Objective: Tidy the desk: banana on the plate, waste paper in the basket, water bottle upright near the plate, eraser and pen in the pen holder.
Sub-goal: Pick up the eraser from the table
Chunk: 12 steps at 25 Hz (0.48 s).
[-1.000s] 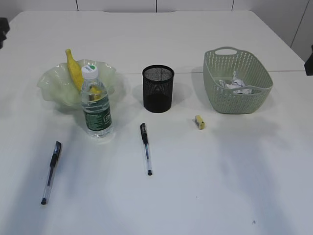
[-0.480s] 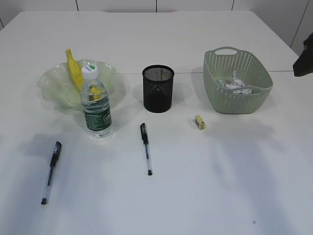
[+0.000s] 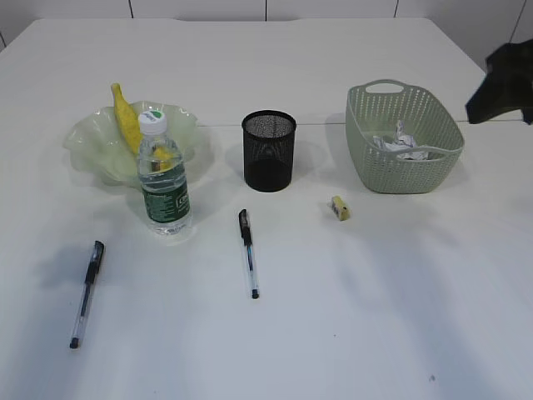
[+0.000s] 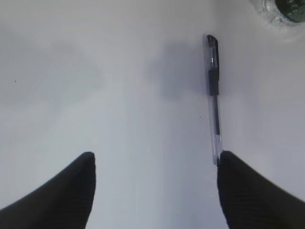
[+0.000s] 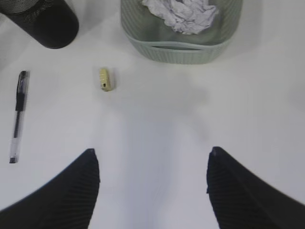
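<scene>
The banana [image 3: 127,125] lies on the pale green plate [image 3: 92,148]. The water bottle [image 3: 165,187] stands upright in front of the plate. Crumpled waste paper [image 3: 401,143] sits inside the basket [image 3: 404,171]. The eraser [image 3: 340,207] lies on the desk right of the black pen holder [image 3: 269,150]. One pen [image 3: 248,250] lies below the holder and another pen [image 3: 87,292] at the left. My left gripper [image 4: 155,160] hangs open above the desk, the left pen [image 4: 213,105] ending at its right finger. My right gripper [image 5: 151,155] is open and empty, with the eraser [image 5: 105,78] ahead to its left.
The right arm's dark body [image 3: 504,83] shows at the right edge, beside the basket. In the right wrist view the basket [image 5: 181,47], pen holder [image 5: 45,24] and middle pen [image 5: 17,117] lie ahead. The bottle's base [image 4: 281,12] shows at the left wrist view's top right.
The right arm has come further into the exterior view from the right edge, toward the basket. The dark bit of the left arm at the left edge has left that view.
</scene>
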Motion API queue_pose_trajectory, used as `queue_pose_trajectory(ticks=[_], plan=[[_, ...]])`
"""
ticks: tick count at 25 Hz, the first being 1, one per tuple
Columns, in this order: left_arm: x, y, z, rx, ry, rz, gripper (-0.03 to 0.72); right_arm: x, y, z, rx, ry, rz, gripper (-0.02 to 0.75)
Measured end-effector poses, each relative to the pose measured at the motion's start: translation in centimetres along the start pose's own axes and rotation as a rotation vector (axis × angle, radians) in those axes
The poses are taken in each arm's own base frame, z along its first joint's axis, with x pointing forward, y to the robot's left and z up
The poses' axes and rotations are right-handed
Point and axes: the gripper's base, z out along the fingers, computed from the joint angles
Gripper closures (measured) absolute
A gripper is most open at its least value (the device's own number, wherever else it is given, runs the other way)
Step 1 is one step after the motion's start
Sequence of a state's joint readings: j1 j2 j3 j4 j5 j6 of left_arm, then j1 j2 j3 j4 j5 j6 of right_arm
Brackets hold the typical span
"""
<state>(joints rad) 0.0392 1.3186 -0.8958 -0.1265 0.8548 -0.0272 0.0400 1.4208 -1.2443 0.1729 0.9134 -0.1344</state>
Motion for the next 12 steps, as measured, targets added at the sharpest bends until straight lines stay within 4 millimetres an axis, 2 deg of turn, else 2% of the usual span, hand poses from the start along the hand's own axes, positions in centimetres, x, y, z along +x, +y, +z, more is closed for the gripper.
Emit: queue_pose_trajectory(ticks=[7, 12], plan=[[-1.3, -0.3, -1.3, 0.007, -0.051, 0.006, 0.132, -3.9, 5.3, 3.1, -0.031, 0.052, -0.162, 0.216], [-1.1, -0.3, -1.3, 0.006, -0.026, 0.006, 0.134, -6.1, 8.2, 7.8, -0.048, 0.154, -0.198, 0.216]])
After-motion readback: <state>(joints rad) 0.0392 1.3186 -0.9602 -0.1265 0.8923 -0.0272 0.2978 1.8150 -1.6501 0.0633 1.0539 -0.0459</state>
